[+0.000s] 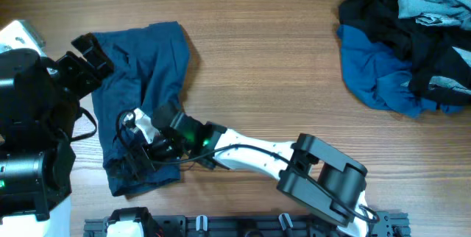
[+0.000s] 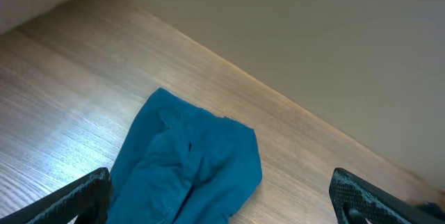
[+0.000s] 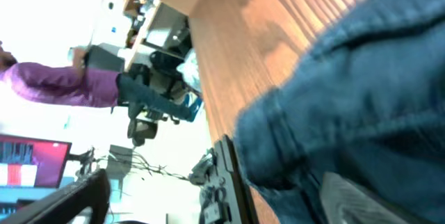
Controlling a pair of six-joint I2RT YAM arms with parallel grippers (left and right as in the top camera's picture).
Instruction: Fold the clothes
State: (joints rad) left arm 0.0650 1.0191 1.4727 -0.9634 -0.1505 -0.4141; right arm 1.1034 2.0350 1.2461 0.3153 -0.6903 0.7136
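shorts (image 1: 151,75): on table (image 1: 280,60), left; clothes pile (image 1: 405,53): far right corner; well apart

Left gripper (image 2: 221,182) is textured black; right arm (image 1: 250,152), at six o'clock, is white with black joints (image 1: 324,174), green light (image 1: 193,134).

Overhead, wrists close; only right gripper at shorts (image 1: 151,68).

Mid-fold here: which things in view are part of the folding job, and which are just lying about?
Job:
- navy shorts, crumpled at the left
- pile of clothes, far right corner

Lying about:
- black rail along the near edge
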